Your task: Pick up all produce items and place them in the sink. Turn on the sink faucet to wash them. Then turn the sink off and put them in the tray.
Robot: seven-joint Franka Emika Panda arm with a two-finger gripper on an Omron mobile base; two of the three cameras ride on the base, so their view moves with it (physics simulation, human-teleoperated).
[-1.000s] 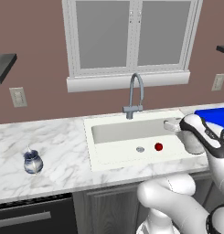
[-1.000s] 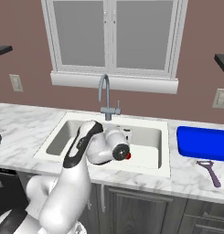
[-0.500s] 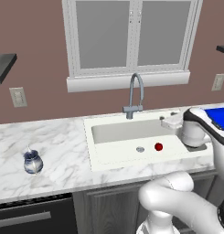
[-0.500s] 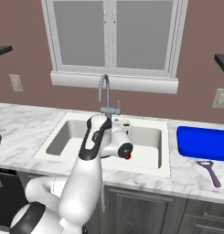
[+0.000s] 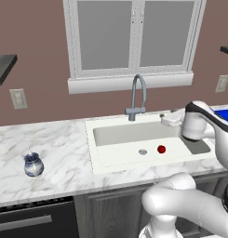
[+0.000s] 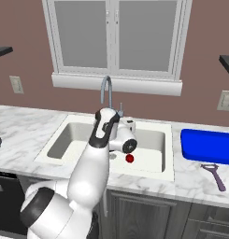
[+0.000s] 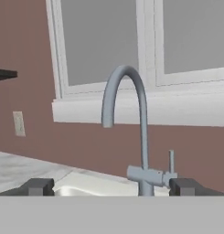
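- The small glossy red ball-shaped fruit (image 5: 161, 149) lies on the floor of the wide rectangular white sink basin (image 5: 116, 135), just right of the round metal drain (image 5: 142, 152) and apart from it; in the right base view the fruit (image 6: 130, 158) shows just below the robot's wrist
- The gripper (image 7: 111, 186) hangs above the right part of the sink with its jaws spread wide and nothing between them; the two dark fingertips (image 7: 38, 187) stand far apart at the bottom of the hand view
- The hand view looks straight at the tall grey metal gooseneck faucet (image 7: 140, 137), whose arched spout curves over to the left; its small side lever (image 7: 171, 161) stands upright on the right of the base
- In the left base view the faucet (image 5: 138, 97) rises at the back edge of the sink under the white-framed window (image 5: 134, 37), and the gripper (image 5: 170, 120) sits near it to the right, not touching it
- The flat bright blue rectangular tray (image 6: 208, 146) rests on the white marble table (image 6: 22, 133) to the right of the sink; nothing lies in it
- A purple-handled peeler (image 6: 213, 174) lies on the table in front of the tray
- A small blue-and-white ceramic jar (image 5: 33, 164) stands on the table well left of the sink
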